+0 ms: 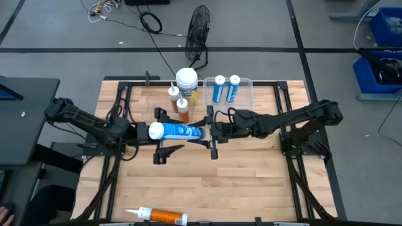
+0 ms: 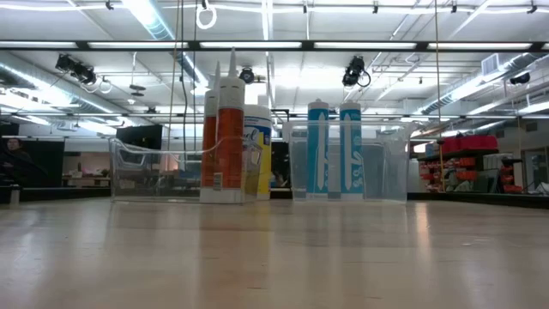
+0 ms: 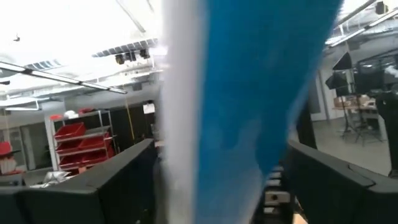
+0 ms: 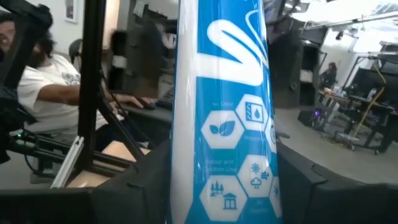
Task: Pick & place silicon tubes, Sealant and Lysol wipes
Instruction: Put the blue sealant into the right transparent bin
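Blue tube (image 1: 179, 132) held level above the wooden table (image 1: 251, 182) by the right gripper.
Left gripper (image 1: 146, 132) is closing on its capped end, right gripper (image 1: 212, 131) holds the other. Lysol wipes (image 1: 186, 81) stand at the far edge beside 2 orange tubes (image 1: 178, 103); a seated person (image 4: 43, 81) shows beyond.

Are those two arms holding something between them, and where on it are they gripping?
Only the right one is: a blue tube lying level above the table. The left gripper is closing on its white-capped end, the right gripper holds its other end.
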### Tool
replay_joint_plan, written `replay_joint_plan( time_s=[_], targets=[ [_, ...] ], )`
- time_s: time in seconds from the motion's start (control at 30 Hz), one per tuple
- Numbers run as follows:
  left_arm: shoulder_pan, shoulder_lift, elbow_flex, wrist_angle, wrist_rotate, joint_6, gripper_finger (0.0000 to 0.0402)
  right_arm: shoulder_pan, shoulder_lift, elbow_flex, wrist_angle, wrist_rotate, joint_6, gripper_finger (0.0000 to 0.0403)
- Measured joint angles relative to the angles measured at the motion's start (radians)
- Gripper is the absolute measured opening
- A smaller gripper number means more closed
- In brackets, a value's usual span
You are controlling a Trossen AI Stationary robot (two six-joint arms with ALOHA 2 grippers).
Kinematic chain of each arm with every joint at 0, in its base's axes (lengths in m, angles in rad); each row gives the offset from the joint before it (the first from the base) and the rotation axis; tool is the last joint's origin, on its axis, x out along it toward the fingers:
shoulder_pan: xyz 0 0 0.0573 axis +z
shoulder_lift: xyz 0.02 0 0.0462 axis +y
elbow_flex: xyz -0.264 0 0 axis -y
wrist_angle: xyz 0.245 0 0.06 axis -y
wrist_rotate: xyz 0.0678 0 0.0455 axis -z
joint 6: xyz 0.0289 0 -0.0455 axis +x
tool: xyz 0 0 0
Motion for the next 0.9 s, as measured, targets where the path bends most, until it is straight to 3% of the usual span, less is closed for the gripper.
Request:
replay_joint_plan(
  time_s=[0.1, 0.3, 0.9],
  targets=[
    [0.008, 0.0, 0.0, -0.01, 0.0, -0.023, 0.0318, 0.002, 0.0, 0.0, 0.004, -0.005, 0.001, 0.0206],
    [0.009, -0.001, 0.001, -0.004, 0.001, -0.023, 0.022, 0.005, 0.0, 0.0, 0.033, -0.003, 0.002, 0.0206],
    [0.02, -0.001, 0.001, -0.011, 0.003, -0.053, 0.022, -0.019, -0.002, 0.0, -0.003, -0.01, 0.073, 0.0206]
  ],
)
